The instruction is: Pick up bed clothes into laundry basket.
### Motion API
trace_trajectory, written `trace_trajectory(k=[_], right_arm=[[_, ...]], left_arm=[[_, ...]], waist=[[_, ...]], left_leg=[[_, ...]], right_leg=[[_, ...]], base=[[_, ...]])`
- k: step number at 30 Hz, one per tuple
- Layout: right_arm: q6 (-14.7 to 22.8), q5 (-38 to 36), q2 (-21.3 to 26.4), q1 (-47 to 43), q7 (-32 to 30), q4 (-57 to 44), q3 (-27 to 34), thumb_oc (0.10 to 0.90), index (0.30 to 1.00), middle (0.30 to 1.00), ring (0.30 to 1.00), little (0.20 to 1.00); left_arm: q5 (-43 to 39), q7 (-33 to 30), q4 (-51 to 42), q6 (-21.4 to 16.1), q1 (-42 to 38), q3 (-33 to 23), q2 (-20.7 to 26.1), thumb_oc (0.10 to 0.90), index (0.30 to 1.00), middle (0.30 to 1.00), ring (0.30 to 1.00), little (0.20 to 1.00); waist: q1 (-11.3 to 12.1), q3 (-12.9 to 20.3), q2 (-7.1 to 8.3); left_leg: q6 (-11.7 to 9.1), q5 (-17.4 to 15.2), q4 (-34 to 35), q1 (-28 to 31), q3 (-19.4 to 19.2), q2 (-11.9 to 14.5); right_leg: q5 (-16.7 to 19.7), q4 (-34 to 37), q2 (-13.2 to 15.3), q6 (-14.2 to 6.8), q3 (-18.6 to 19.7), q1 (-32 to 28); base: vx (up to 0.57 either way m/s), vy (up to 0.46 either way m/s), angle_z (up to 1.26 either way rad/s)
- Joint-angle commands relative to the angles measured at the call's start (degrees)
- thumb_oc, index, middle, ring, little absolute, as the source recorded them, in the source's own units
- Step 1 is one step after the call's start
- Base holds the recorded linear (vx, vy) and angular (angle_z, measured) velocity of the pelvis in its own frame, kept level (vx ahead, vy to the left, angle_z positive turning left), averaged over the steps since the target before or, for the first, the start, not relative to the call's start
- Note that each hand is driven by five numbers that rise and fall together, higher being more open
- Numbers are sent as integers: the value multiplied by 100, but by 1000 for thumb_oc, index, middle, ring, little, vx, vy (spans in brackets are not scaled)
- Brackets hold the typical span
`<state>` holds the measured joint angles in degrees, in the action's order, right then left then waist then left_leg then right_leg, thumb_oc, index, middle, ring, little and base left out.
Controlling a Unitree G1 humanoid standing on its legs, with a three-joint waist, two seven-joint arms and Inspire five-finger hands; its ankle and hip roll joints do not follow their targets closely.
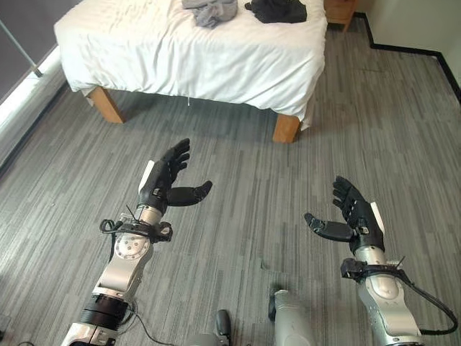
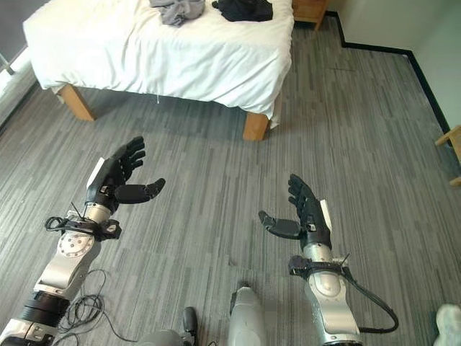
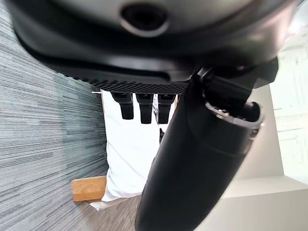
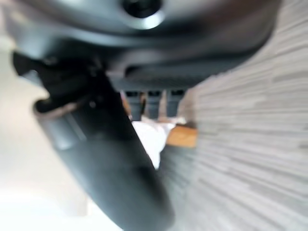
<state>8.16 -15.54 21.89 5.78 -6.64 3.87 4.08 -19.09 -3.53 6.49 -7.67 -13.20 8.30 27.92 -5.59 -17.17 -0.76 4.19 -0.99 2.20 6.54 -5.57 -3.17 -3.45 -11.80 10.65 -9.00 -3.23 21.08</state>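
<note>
Nearest to you, the left hand (image 1: 167, 182) and the right hand (image 1: 351, 213) hover over bare grey floor (image 1: 245, 194), palms turned toward each other, fingers straight and relaxed, thumbs out; both are released and hold nothing. Each wrist view confirms this: straight fingers (image 3: 140, 107) with the bed beyond them and nothing between fingers and thumb.

Further out stands the bed (image 1: 216, 65), draped in a white sheet that hangs down its near side, with wooden legs (image 1: 286, 127) showing at the corners. On the near part of the mattress lie the task's things: a grey garment (image 1: 210, 10) toward your left and a black garment (image 1: 277, 9) just beside it on the right, apart from each other and cut off by the view's upper edge. A wooden nightstand (image 1: 340, 10) stands past the bed's right corner. You have no laundry basket to mark at this moment.

Judged from here, you must walk forward before reaching. Risks: the clothes lie in from the bed's near edge, so a short approach invites an overstretched lean; a loose pinch may gather the sheet along with the garment; and with the basket unlocated, you may carry the clothes without a known drop point.
</note>
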Motion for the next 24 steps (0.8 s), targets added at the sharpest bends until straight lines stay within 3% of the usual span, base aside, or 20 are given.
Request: trace_trajectory(k=[1, 3, 5, 6, 7, 9, 10, 11, 13, 15, 16, 17, 18, 19, 20, 21, 24], right_arm=[[578, -166, 79, -437, -145, -325, 616, 800, 900, 900, 900, 900], [562, -169, 81, -280, -57, -445, 678, 800, 900, 900, 900, 900], [611, -207, 108, -228, 30, -491, 666, 800, 900, 900, 900, 900], [616, -212, 115, -227, 34, -485, 663, 800, 900, 900, 900, 900], [601, -276, 271, -312, 109, -316, 509, 800, 900, 900, 900, 900], [596, -548, 360, -436, 84, -272, 345, 800, 900, 900, 900, 900], [651, -767, 358, -505, 97, -256, 318, 800, 900, 900, 900, 900], [655, -773, 356, -514, 101, -248, 319, 800, 900, 900, 900, 900], [653, -840, 411, -703, 23, -189, 245, 800, 900, 900, 900, 900], [663, -955, 479, -976, 53, -292, 132, 800, 900, 900, 900, 900], [719, -1026, 500, -1027, 131, -444, 134, 800, 900, 900, 900, 900], [714, -990, 514, -1030, 150, -503, 107, 800, 900, 900, 900, 900], [711, -946, 545, -1035, 211, -607, 79, 800, 900, 900, 900, 900], [724, -944, 562, -1110, 237, -582, -16, 800, 900, 900, 900, 900], [712, -920, 594, -1172, 265, -534, -78, 800, 900, 900, 900, 900], [698, -898, 631, -1231, 316, -489, -143, 800, 900, 900, 900, 900], [580, -816, 733, -1477, 488, -508, -275, 800, 900, 900, 900, 900]], left_arm=[[129, -71, -167, -525, -797, -89, 25, 800, 900, 900, 900, 900], [203, 2, -209, -522, -774, -29, -14, 800, 900, 900, 900, 900], [185, 77, -337, -513, -705, -61, -91, 800, 900, 900, 900, 900], [183, 81, -345, -509, -695, -68, -93, 800, 900, 900, 900, 900], [186, 182, -359, -480, -524, -113, -139, 800, 900, 900, 900, 900], [14, 150, -431, -440, -401, -255, -200, 800, 900, 900, 900, 900], [-57, 147, -508, -442, -386, -345, -193, 800, 900, 900, 900, 900], [-58, 147, -513, -438, -389, -348, -186, 800, 900, 900, 900, 900], [-133, 141, -612, -453, -337, -404, -165, 800, 900, 900, 900, 900], [-235, 98, -495, -503, -383, -488, -174, 800, 900, 900, 900, 900], [-282, 97, -414, -537, -415, -485, -160, 800, 900, 900, 900, 900], [-325, 110, -353, -546, -429, -455, -156, 800, 900, 900, 900, 900], [-328, 83, -187, -574, -465, -458, -136, 800, 900, 900, 900, 900], [-261, 63, -98, -587, -505, -442, -83, 800, 900, 900, 900, 900], [-193, 70, -137, -595, -471, -448, -22, 800, 900, 900, 900, 900], [-42, 49, -206, -609, -459, -513, 71, 800, 900, 900, 900, 900], [95, 55, -339, -640, -461, -635, 290, 800, 900, 900, 900, 900]], waist=[[-369, 563, -29], [-448, 666, -45], [-443, 746, -73], [-458, 750, -83], [-449, 835, -134], [-299, 824, 12], [-184, 737, 118], [-191, 734, 135], [104, 572, 248], [415, 483, 250], [485, 496, 181], [522, 513, 164], [554, 534, 115], [665, 561, 64], [768, 607, 28], [849, 668, -16], [1015, 858, 2]], left_leg=[[-834, -1154, 13, 1492, 256, 892], [-959, -1076, -201, 1671, 390, 1041], [-1129, -601, -812, 1502, 490, 1218], [-1145, -617, -854, 1473, 507, 1236], [-1296, 575, -2133, 1157, 579, 1462], [-1318, 1416, -3757, 488, 311, 1682], [-1283, 1474, -4453, 157, 245, 1683], [-1276, 1480, -4481, 125, 255, 1668], [-1181, 1259, -4959, -455, -20, 1716], [-1256, 1011, -4369, -1351, -465, 1798], [-1251, 1036, -3584, -1564, -652, 1702], [-1237, 1025, -3343, -1670, -637, 1613], [-1184, 992, -2772, -1770, -632, 1446], [-1110, 1080, -1852, -1899, -604, 1061], [-1061, 1075, -1374, -1940, -482, 827], [-1063, 1275, -769, -1951, -505, 669], [-987, 1456, -405, -1957, -833, 536]], right_leg=[[959, 1198, -165, -377, -289, -142], [1096, 1036, -151, -387, -467, -181], [1146, 956, -241, -205, -508, -392], [1147, 960, -249, -194, -526, -395], [919, 790, -533, 119, -581, -717], [583, 790, -637, 514, -708, -1312], [478, 847, -682, 679, -686, -1564], [499, 857, -666, 683, -688, -1555], [291, 1099, -763, 792, -637, -2087], [84, 1319, -772, 754, -651, -2722], [8, 1351, -809, 725, -626, -2880], [-33, 1336, -804, 722, -591, -2950], [-225, 1306, -854, 707, -572, -3083], [-343, 1300, -936, 674, -520, -3254], [-448, 1315, -1008, 667, -448, -3447], [-541, 1339, -1134, 681, -342, -3639], [-812, 1267, -1264, 727, -154, -4043]], base=[[552, -235, 43], [548, -282, 40], [364, -248, 49], [526, -390, 59], [535, -432, 21], [654, -560, -5], [375, -366, 1], [337, -331, -14], [368, -308, -58], [656, -254, -25], [654, -113, 1], [527, -11, 3], [551, -6, 17], [625, -19, 16], [638, -53, 8], [614, -75, -15], [592, -81, -56]])
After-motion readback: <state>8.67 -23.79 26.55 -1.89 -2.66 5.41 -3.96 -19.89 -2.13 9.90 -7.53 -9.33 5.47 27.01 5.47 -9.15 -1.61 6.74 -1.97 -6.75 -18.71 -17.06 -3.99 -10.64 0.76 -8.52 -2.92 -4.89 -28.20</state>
